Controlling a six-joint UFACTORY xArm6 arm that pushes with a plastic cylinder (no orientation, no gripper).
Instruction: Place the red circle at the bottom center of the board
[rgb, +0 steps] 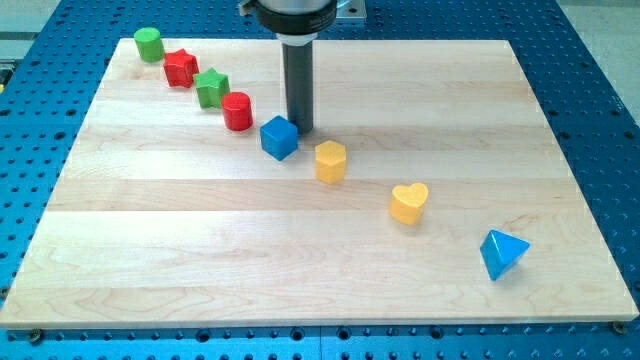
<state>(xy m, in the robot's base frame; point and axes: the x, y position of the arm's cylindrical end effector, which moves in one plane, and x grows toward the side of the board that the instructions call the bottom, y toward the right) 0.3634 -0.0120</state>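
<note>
My tip (300, 129) sits on the wooden surface (150, 250) in the upper middle of the view, just beside the blue cube (279, 137), at that block's upper right, and whether the two touch I cannot tell. The rod rises straight from there to the arm's dark housing at the view's top edge; as an end effector it is a plain rod with nothing that parts or closes. The red circle (237, 111), a short red cylinder, stands to the view's left of the tip, near it but apart, in the upper left part of the surface, well away from the bottom centre. It belongs to a diagonal line of blocks running from the view's upper left to lower right: a green cylinder (149, 44), a red star (180, 68), a green star (211, 87), the red circle, the blue cube, a yellow hexagonal block (330, 161), a yellow heart (408, 203) and a blue triangular block (502, 254) near the right edge.
</note>
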